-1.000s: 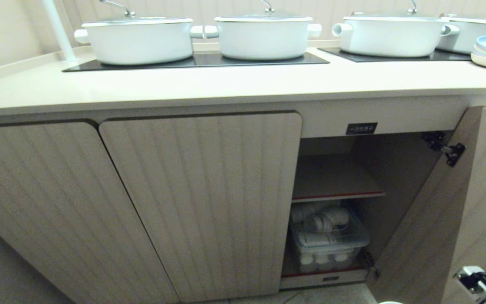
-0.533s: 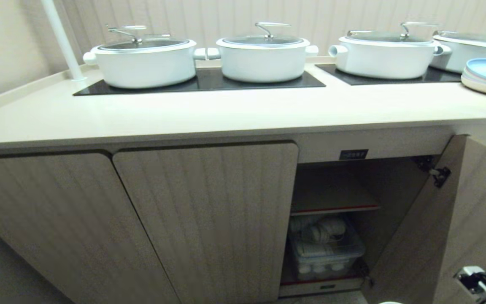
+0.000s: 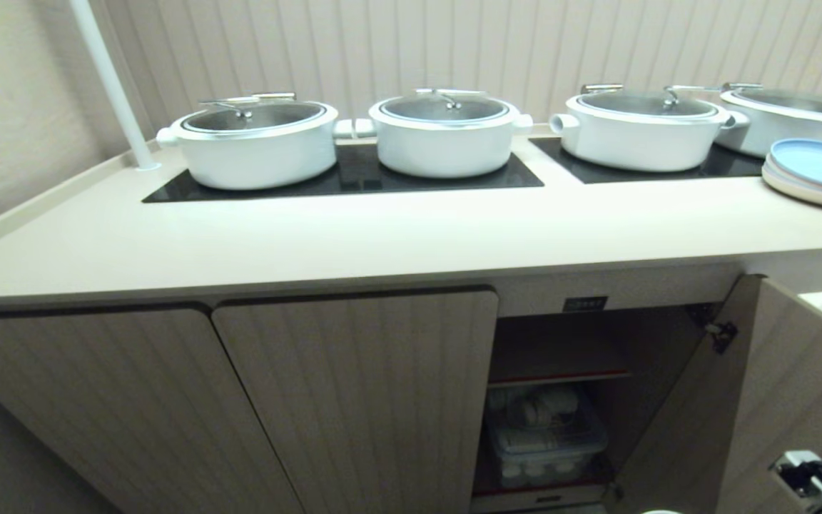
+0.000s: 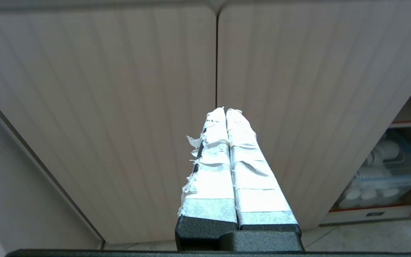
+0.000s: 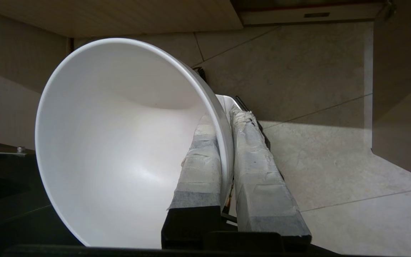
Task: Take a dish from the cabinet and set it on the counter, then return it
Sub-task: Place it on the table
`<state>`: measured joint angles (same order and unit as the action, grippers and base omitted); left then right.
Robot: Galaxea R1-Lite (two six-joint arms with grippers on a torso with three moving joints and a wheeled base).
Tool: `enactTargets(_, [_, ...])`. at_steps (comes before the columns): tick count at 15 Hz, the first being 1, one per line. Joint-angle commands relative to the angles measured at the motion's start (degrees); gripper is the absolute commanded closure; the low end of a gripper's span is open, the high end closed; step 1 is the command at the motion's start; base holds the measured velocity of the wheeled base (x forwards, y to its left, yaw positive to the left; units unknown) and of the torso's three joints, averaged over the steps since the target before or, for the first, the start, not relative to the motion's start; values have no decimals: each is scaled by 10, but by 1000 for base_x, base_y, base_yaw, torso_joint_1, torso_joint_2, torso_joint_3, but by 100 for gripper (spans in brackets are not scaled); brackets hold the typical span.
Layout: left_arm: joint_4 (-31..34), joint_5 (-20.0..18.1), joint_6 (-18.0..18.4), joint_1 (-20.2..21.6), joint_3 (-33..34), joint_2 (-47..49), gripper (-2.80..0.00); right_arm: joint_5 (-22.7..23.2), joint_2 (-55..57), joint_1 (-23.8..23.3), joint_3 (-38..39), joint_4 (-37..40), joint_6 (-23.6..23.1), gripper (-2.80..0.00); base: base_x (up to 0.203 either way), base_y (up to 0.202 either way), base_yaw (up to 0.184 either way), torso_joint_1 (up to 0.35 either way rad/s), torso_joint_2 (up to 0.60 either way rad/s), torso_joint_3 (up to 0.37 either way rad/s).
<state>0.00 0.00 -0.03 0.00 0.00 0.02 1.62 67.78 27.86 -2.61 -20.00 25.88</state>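
Note:
The dish (image 5: 120, 142), a plain white glossy bowl, hangs over the tiled floor, and my right gripper (image 5: 223, 117) is shut on its rim, one taped finger inside and one outside. In the head view only a cabled part of the right arm (image 3: 807, 478) shows at the lower right. The cabinet (image 3: 354, 400) has two closed fluted doors and one open door (image 3: 789, 400) at the right. Above it runs the cream counter (image 3: 382, 235). My left gripper (image 4: 226, 111) is shut and empty, parked facing the closed doors.
Several white lidded pots (image 3: 447, 135) stand on black cooktop panels (image 3: 354, 175) at the counter's back. Stacked pastel plates (image 3: 818, 171) sit at its right end. A clear bin (image 3: 546, 435) of white dishes fills the lower shelf under the red-edged shelf (image 3: 561, 375). A white pole (image 3: 108, 78) rises at the left.
The head view has risen, so the counter, pots and cabinet have slid down the picture and the pot lids now show from above. Both grippers keep their pose.

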Motion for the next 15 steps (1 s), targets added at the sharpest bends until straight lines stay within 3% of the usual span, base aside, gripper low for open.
enactTargets(1, [0, 0, -1, 0, 0, 0, 0, 0, 0, 0, 0, -1, 1, 0, 0, 0, 0, 246, -528, -283])
enactTargets(15, [0, 1, -1, 0, 0, 0, 0, 0, -1, 0, 0, -1, -1, 0, 0, 0, 0, 246, -528, -283])
